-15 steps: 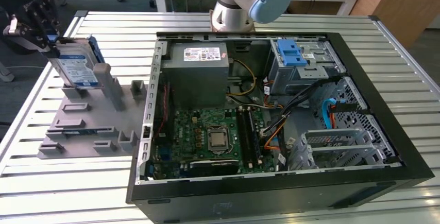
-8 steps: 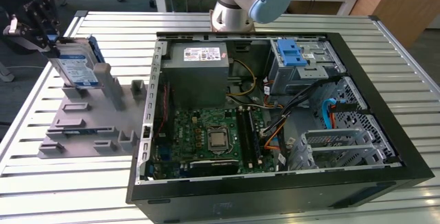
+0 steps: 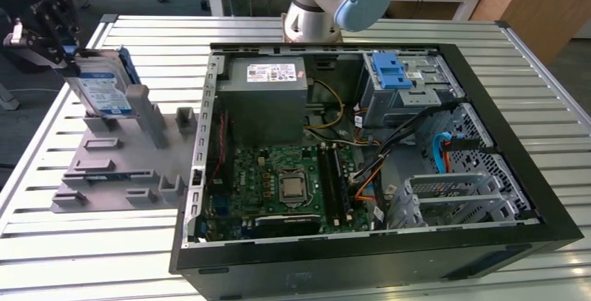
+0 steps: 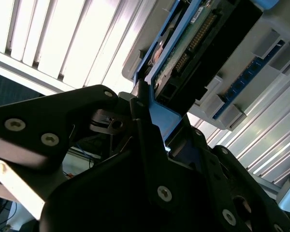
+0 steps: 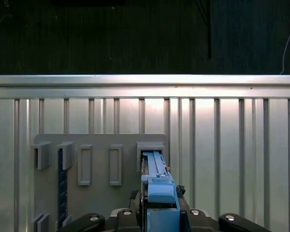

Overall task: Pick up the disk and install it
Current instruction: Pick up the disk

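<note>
The disk [image 3: 99,88] stands on edge at the far corner of a grey holder plate [image 3: 120,169], on the exterior view's left. It is silver with a blue-and-white label and blue side rails. My gripper [image 3: 70,57] is at its upper end and shut on it. In the first wrist view the disk's blue rail [image 5: 157,179] runs between the dark fingers [image 5: 144,195] over a holder slot. In the second wrist view a finger [image 4: 141,113] presses against the blue rail beside the disk's connector edge [image 4: 193,43].
An open black computer case [image 3: 517,142] lies on the slatted metal table [image 3: 93,245]. Inside it are a grey power-supply box [image 3: 268,83], a green motherboard [image 3: 286,183], loose cables and a drive cage with a blue latch [image 3: 392,73]. The arm's base [image 3: 333,3] stands behind the case.
</note>
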You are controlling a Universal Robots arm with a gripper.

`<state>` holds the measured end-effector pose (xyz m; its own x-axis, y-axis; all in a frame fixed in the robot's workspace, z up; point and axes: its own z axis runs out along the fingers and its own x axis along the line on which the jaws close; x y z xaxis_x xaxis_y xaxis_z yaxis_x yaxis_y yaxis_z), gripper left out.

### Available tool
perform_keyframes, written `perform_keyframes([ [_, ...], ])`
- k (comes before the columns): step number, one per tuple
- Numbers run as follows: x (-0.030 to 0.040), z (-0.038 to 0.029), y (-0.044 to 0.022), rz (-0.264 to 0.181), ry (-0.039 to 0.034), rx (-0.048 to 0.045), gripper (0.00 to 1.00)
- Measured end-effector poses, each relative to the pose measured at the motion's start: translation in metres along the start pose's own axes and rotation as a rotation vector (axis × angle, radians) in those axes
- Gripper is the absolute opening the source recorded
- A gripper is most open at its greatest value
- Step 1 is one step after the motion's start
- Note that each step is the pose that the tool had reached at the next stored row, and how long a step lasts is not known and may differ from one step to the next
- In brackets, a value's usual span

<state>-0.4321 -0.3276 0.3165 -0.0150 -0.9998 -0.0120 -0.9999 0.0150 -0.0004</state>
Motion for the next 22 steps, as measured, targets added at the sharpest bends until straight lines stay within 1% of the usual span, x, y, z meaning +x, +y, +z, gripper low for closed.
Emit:
perform_keyframes([
  [12, -0.0001, -0.0083, 0.0, 0.0, 0.0, 0.0, 0.36],
  [22, -0.0002, -0.0138, 0.0, 0.0, 0.0, 0.0, 0.36],
])
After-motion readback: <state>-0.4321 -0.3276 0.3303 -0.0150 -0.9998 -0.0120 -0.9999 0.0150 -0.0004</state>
